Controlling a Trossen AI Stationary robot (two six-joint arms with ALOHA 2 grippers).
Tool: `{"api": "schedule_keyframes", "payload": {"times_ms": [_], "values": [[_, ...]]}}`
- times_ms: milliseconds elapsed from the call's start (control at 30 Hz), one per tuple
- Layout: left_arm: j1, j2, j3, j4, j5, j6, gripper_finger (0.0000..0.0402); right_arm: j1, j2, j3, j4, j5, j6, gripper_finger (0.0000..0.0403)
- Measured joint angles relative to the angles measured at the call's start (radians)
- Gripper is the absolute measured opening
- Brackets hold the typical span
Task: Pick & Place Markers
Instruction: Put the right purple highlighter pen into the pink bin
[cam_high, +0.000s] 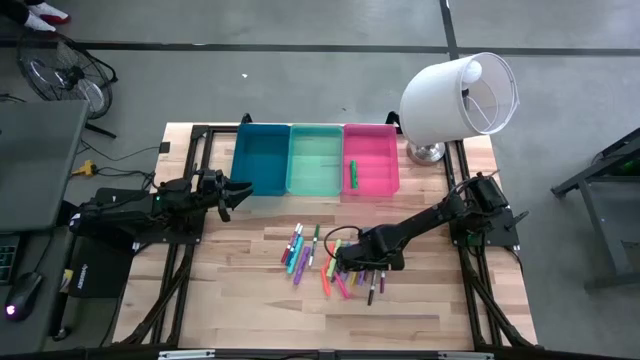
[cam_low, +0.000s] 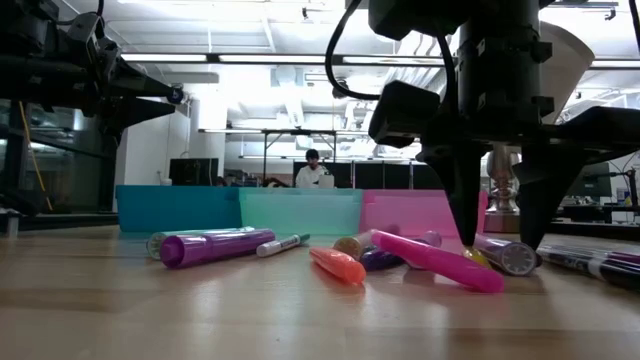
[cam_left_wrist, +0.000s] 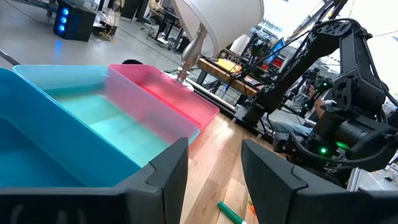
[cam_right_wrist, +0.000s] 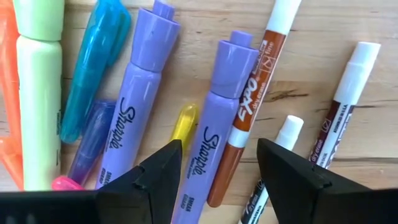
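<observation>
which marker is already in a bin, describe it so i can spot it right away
Find the three bins in a row at the table's far edge and take the pink bin, nearest the white lamp. A single green marker lies inside it near its left wall. It is the only marker in any bin; the others lie loose on the table.

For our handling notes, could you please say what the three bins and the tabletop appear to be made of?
The blue bin, mint green bin and pink bin look like smooth, slightly translucent plastic; light glows through their walls. The tabletop looks like pale matte wood, showing plank seams and grain.

Wooden table, scattered markers (mid-table), three bins, apparently a lamp base
</observation>
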Motion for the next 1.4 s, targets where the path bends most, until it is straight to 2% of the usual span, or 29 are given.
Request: {"api": "schedule_keyframes", "payload": {"times_ms": [400, 667, 967, 1400], "values": [[0.0, 0.0, 0.0, 0.0, 0.0, 0.0, 0.0147, -0.005, 0.0, 0.0, -0.019, -0.021, -0.055, 0.0199], [0.0, 0.0, 0.0, 0.0, 0.0, 0.0, 0.0147, -0.019, 0.003, -0.002, -0.019, -0.047, -0.147, 0.0199], [0.0, 0.0, 0.0, 0.0, 0.0, 0.0, 0.0147, -0.033, -0.007, 0.002, -0.024, -0.111, -0.204, 0.02], [0.0, 0.0, 0.0, 0.0, 0.0, 0.0, 0.0147, -0.036, -0.028, 0.003, 0.019, -0.052, -0.203, 0.0199]]}}
